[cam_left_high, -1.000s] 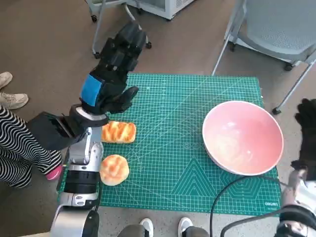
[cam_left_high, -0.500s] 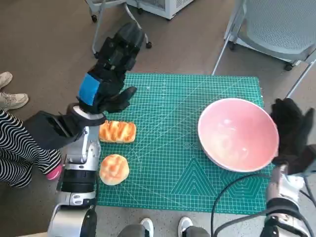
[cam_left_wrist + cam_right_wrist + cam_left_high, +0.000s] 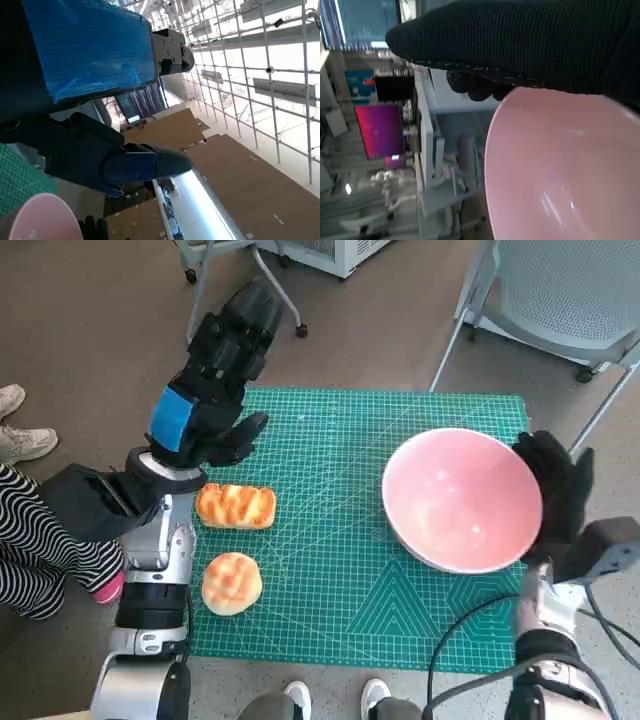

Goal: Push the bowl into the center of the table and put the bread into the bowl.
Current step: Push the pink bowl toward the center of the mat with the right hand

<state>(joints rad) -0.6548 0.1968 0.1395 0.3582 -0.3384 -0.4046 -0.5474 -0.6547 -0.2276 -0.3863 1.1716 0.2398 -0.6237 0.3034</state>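
Observation:
The pink bowl [image 3: 461, 498] sits on the right half of the green mat [image 3: 340, 540], tilted a little. My right hand [image 3: 556, 492] presses flat against its outer right rim, holding nothing; the right wrist view shows the bowl [image 3: 565, 170] filling the picture just below the glove. Two pieces of bread lie at the mat's left: a long striped loaf [image 3: 236, 506] and a round bun [image 3: 231, 583] nearer me. My left hand [image 3: 215, 380] hovers raised above the mat's far left corner, fingers spread, holding nothing. The bowl's rim [image 3: 42, 220] also shows in the left wrist view.
A grey chair [image 3: 560, 300] stands beyond the table's far right corner, with its leg [image 3: 455, 335] near the mat edge. A person's striped leg [image 3: 30, 530] and shoes [image 3: 20, 435] are at the left. A black cable [image 3: 470, 630] loops over the mat's near right.
My right hand came in from the right edge, met the bowl's rim and pushed it leftward towards the middle. The left hand stayed in place.

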